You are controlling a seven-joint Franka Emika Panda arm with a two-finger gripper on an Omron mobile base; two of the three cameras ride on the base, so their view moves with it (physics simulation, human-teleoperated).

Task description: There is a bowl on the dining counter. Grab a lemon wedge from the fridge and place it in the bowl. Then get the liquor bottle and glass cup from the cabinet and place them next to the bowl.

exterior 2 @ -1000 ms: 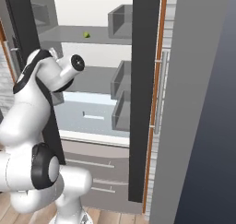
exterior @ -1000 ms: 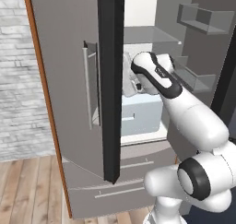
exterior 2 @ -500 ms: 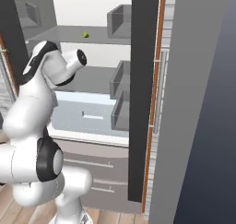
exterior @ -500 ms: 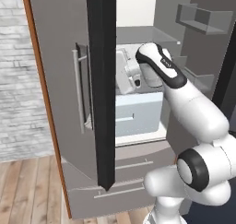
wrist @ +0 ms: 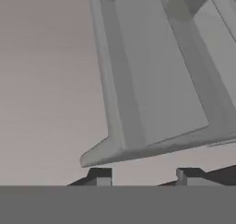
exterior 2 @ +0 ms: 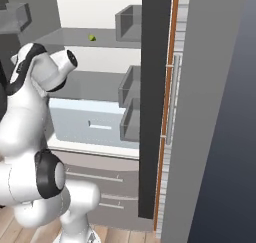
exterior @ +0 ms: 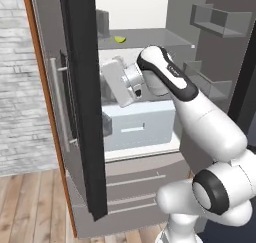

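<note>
The fridge stands open with a small yellow-green lemon wedge (exterior: 119, 38) (exterior 2: 92, 37) lying on its upper shelf (exterior: 150, 37). My hand (exterior: 117, 82) is inside the fridge, below that shelf, and points left at the inner side of the left door (exterior: 82, 112). In the hand view my gripper (wrist: 144, 176) is open, its fingertips (wrist: 99, 174) apart with nothing between them, facing a grey door bin (wrist: 152, 94). The lemon wedge is up and to the right of the hand, well apart from it. The bowl, liquor bottle and glass cup are out of view.
The left door's dark edge (exterior: 85, 137) stands close in front of my hand. The right door (exterior 2: 155, 112) carries bins (exterior 2: 131, 82). A pale crisper drawer (exterior: 140, 124) sits under the hand, with freezer drawers (exterior: 130, 187) below and wooden floor (exterior: 30, 207) at the left.
My hand has swung left from the fridge's middle toward the left door. That door now stands wider open. The fingers stand open, wide apart.
</note>
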